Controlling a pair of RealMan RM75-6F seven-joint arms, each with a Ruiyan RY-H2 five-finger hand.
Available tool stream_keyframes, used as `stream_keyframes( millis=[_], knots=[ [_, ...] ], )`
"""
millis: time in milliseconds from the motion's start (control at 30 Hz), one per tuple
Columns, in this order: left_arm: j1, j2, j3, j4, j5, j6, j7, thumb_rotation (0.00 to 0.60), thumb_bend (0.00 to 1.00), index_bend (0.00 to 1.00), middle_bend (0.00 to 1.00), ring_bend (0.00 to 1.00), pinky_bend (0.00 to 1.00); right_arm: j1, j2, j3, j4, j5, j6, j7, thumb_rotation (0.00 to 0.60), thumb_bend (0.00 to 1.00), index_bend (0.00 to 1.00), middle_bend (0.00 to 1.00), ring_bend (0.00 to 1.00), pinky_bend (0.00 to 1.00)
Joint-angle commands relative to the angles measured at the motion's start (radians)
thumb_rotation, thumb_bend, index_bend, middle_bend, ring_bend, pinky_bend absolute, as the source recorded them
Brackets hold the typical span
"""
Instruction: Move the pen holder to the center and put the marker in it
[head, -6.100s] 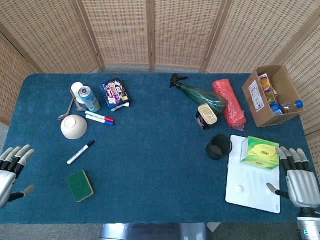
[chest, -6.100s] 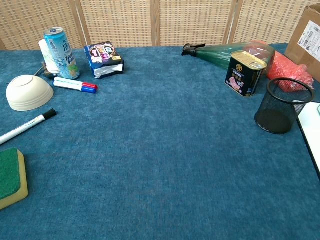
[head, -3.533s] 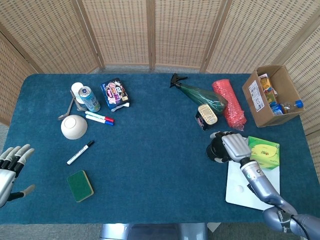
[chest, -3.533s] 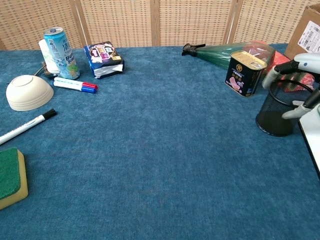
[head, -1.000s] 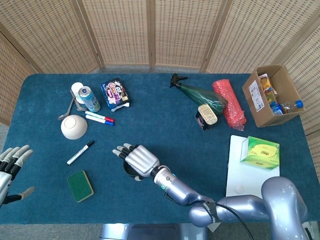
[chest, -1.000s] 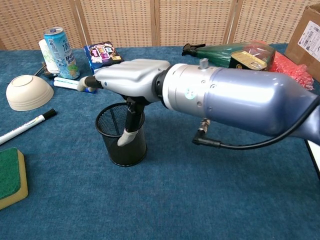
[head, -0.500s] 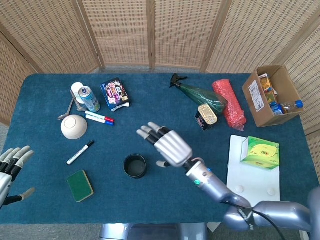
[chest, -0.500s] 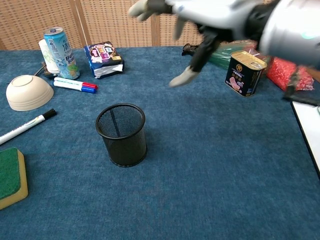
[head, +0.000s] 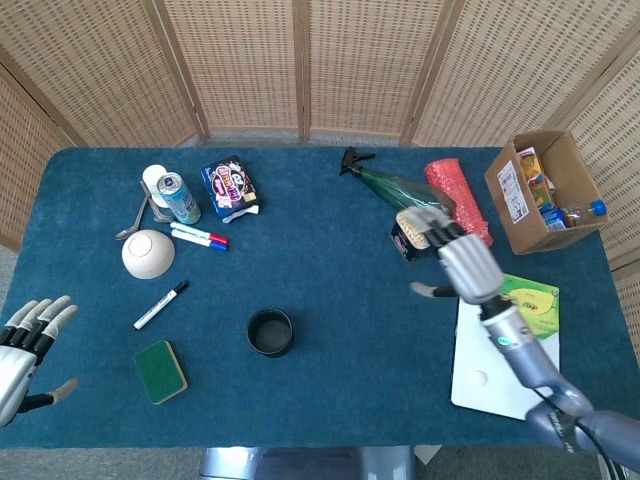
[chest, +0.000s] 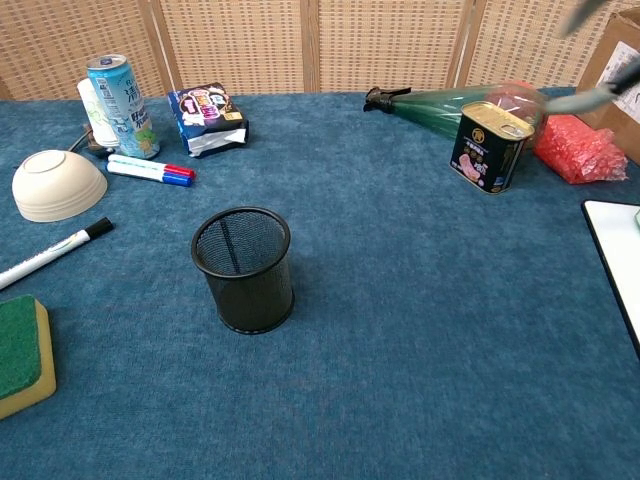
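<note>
At the far left edge the left hand (head: 28, 350) hangs over the table (head: 330, 390), partly cut off, fingers spread and holding nothing. The marker (head: 160, 305) lies flat near the overturned bowl (head: 148, 253), with a green sponge (head: 160, 371) just below it. The pen holder (head: 270, 332) stands upright and alone toward the middle, nothing visible inside. To the right, the right hand (head: 462, 262) hovers open above the white board (head: 480, 385), overlapping the tin (chest: 490, 145); the chest view catches only a blur of it.
</note>
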Motion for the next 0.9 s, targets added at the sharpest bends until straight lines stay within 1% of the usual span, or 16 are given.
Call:
stream_keyframes(
  millis=[33, 133, 233, 300, 433, 667, 767, 900],
  knots=[
    [-0.003, -0.003, -0.002, -0.002, -0.011, -0.013, 0.005, 0.600, 0.04, 0.03, 0.00, 0.00, 0.00, -0.113, 0.002, -0.035, 0.114, 0.047, 0.064, 0.012, 0.600, 0.00, 0.02, 0.07, 0.09, 0.31],
    [-0.009, -0.004, -0.008, -0.008, -0.029, -0.027, 0.005, 0.600, 0.04, 0.03, 0.00, 0.00, 0.00, -0.185, -0.020, -0.051, 0.170, 0.065, 0.110, 0.036, 0.600, 0.00, 0.01, 0.07, 0.09, 0.31],
    [-0.015, -0.007, -0.016, -0.009, -0.050, -0.042, 0.003, 0.600, 0.04, 0.03, 0.00, 0.00, 0.00, -0.243, -0.027, -0.066, 0.201, 0.074, 0.143, 0.054, 0.600, 0.00, 0.01, 0.07, 0.09, 0.31],
    [-0.027, -0.011, -0.027, -0.008, -0.077, -0.065, -0.008, 0.600, 0.04, 0.03, 0.00, 0.00, 0.00, -0.296, -0.025, -0.080, 0.206, 0.080, 0.176, 0.062, 0.600, 0.00, 0.01, 0.07, 0.09, 0.31],
    [-0.059, -0.011, -0.045, -0.019, -0.124, -0.129, -0.023, 0.600, 0.04, 0.04, 0.00, 0.00, 0.00, -0.358, -0.027, -0.089, 0.204, 0.077, 0.221, 0.089, 0.600, 0.00, 0.01, 0.07, 0.09, 0.31],
    [-0.096, -0.008, -0.064, -0.039, -0.171, -0.196, 0.003, 0.600, 0.04, 0.04, 0.00, 0.00, 0.00, -0.390, -0.010, -0.080, 0.198, 0.052, 0.249, 0.139, 0.600, 0.00, 0.01, 0.07, 0.10, 0.31],
    [-0.109, -0.013, -0.073, -0.046, -0.222, -0.239, 0.026, 0.600, 0.04, 0.04, 0.00, 0.00, 0.00, -0.398, -0.003, -0.080, 0.196, 0.035, 0.257, 0.147, 0.600, 0.00, 0.01, 0.07, 0.10, 0.31],
    [-0.136, -0.064, -0.107, -0.012, -0.321, -0.299, 0.064, 0.600, 0.05, 0.05, 0.00, 0.00, 0.00, -0.405, 0.008, -0.077, 0.183, 0.011, 0.268, 0.180, 0.600, 0.00, 0.01, 0.07, 0.10, 0.31]
  ],
)
